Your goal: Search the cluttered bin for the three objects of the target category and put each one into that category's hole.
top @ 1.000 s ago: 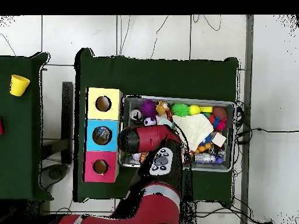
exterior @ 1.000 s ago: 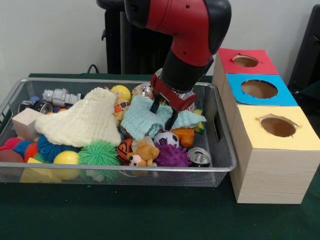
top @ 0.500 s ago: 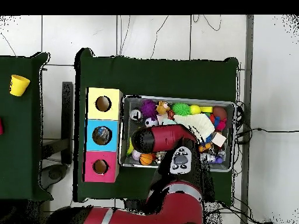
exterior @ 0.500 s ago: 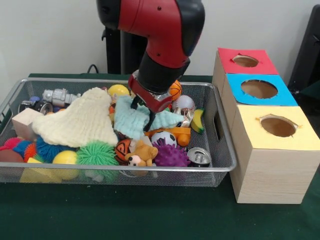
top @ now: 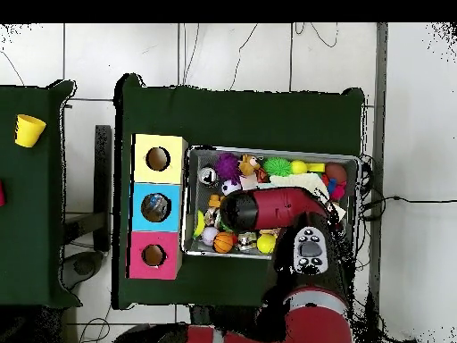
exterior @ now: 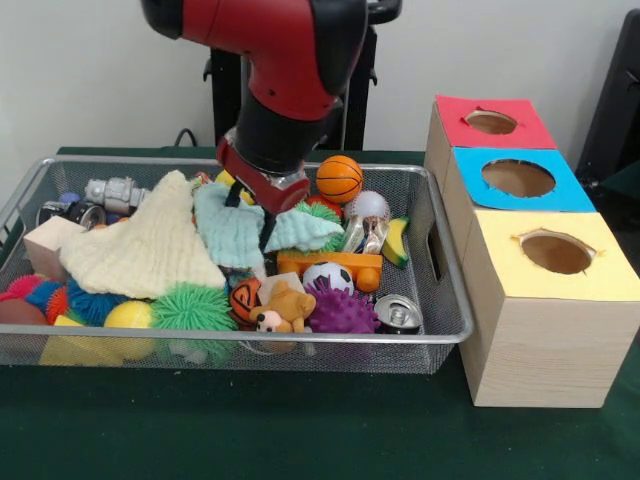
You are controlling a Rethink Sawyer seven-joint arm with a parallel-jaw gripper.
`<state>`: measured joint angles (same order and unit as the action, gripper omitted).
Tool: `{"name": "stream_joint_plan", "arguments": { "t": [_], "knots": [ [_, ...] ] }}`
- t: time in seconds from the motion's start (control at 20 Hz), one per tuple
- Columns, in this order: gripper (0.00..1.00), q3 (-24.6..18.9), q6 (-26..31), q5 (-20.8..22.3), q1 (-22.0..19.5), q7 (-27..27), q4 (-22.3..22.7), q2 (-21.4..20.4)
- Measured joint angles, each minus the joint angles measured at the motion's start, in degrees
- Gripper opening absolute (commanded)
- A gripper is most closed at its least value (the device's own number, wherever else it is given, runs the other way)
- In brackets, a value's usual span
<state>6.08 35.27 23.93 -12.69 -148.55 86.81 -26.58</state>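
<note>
Dragging the teal cloth [exterior: 243,234] caught on its open gripper [exterior: 251,212] across the wire bin [exterior: 445,300], the arm risks snagging the cream cloth [exterior: 140,250] or toppling the basketball [exterior: 339,178], burying target objects; 3 holes wait beside, yellow box [exterior: 555,260] nearest.

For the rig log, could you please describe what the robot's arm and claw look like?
The arm is thick and rounded, with glossy red shells and black joint sections. Its wrist is a black cylinder ending in a red collar, below which two slim dark fingers form the claw. From overhead, a grey panel with dark buttons sits on the arm.
</note>
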Motion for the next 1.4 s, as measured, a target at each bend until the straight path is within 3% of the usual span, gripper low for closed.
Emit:
{"name": "stream_joint_plan", "arguments": {
  "t": [0.45,0.6,0.85,1.4],
  "knots": [
    [1.0,-4.1,16.3,1.6,-6.7,15.0,-3.5,-5.2],
    [1.0,-4.8,17.9,1.6,-7.6,17.1,-4.7,-6.0],
    [1.0,-6.4,17.4,1.6,-9.5,20.1,-7.4,-6.8],
    [1.0,-10.7,7.9,5.4,-14.1,20.7,-11.9,-6.0]
  ]
}}
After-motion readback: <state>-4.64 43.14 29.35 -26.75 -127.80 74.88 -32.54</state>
